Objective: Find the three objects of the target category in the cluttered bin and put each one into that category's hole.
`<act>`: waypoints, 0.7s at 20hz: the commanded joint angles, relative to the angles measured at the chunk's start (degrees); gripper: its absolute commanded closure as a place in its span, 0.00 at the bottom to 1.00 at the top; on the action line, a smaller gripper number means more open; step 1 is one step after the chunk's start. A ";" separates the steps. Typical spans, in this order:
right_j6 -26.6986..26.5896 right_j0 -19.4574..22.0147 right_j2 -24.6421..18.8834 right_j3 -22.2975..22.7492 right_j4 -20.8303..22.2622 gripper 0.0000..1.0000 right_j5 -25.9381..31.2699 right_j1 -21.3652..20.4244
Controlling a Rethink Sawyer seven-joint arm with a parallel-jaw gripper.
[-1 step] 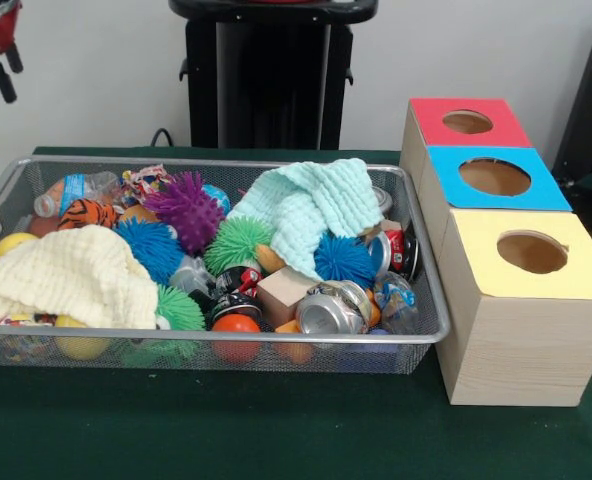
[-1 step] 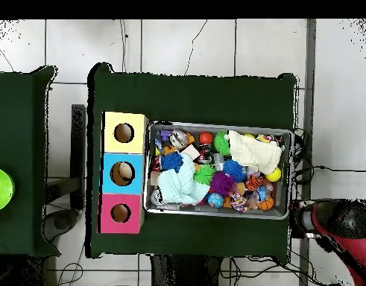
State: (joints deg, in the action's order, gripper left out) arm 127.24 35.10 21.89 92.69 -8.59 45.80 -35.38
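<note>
Three boxes [image 1: 506,240] stand in a row just beside the wire bin [image 1: 36,180], each with a round hole on top: the yellow box [image 1: 536,300] nearest the camera in the front view, the blue box [image 1: 496,180] in the middle, the red box [image 1: 466,122] farthest back. They sit on a green tablecloth [image 1: 276,430], touching one another.

And that bin is packed! On one side a cream cloth [image 1: 71,275] is draped over yellow balls [image 1: 76,345]; toward the boxes a mint cloth [image 1: 311,210] lies over more clutter. Between the cloths sit spiky balls: purple [image 1: 184,208], blue [image 1: 148,248] and green [image 1: 238,243], with another blue one [image 1: 343,258] beside the mint cloth. Crushed cans [image 1: 331,308] lie at the front near a wooden block [image 1: 284,292] and an orange ball [image 1: 236,328]. A plastic bottle [image 1: 71,192] lies at the back corner.

Which things belong to the target category, I cannot tell.

Up at the corner, the red arm [image 2: 342,223] is off the bin's end, and the gripper [image 1: 1,70] hangs clear above the table edge. Its jaws are apart.
</note>
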 commanded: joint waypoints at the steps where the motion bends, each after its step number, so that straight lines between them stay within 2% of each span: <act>1: -6.91 2.38 -9.50 -1.62 4.60 0.00 -7.65 2.51; 4: -5.96 1.25 -10.11 -1.64 6.80 0.00 -11.10 2.75; 7: -8.89 1.51 -11.70 -2.11 9.85 0.00 -12.33 3.07; 10: -8.85 1.46 -13.44 -1.11 12.35 0.00 -16.64 4.03; 14: -10.39 3.16 -17.39 0.04 14.27 0.00 -16.46 4.86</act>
State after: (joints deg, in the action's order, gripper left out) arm 127.24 36.87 15.50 91.80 1.39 31.28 -33.82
